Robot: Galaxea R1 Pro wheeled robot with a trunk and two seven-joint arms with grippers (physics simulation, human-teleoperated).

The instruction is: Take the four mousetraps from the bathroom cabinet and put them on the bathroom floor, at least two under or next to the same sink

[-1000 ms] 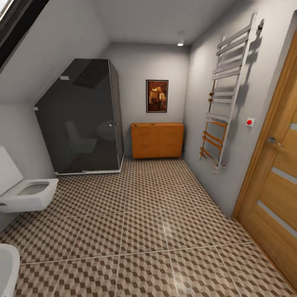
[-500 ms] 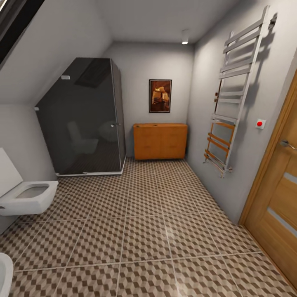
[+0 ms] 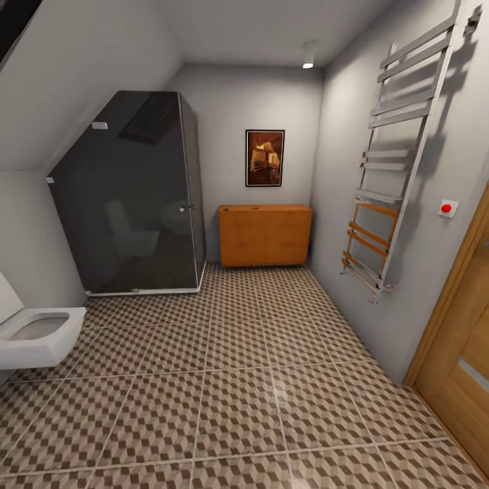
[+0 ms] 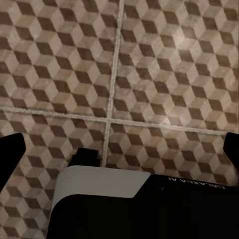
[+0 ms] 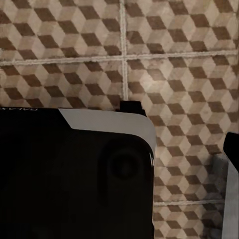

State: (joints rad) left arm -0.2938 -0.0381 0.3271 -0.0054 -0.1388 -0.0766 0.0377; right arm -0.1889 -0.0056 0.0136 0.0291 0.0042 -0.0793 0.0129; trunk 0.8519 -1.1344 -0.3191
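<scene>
Facing a low orange wooden cabinet (image 3: 265, 235) at the far wall, across the cube-patterned brown-and-beige tiled floor (image 3: 238, 380). Beneath both wrists lies the same tiling; both grippers' fingers are apart.

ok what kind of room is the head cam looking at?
A bathroom, most likely: a wall-hung white toilet, a dark glass shower cabin and a chrome towel rail on the wall, over cube-patterned floor tiles.

- The bathroom floor (image 3: 238, 380) is large tiles with a brown, beige and white cube pattern and pale grout lines.
- A dark glass shower cubicle (image 3: 129, 197) stands on it in the far left corner.
</scene>
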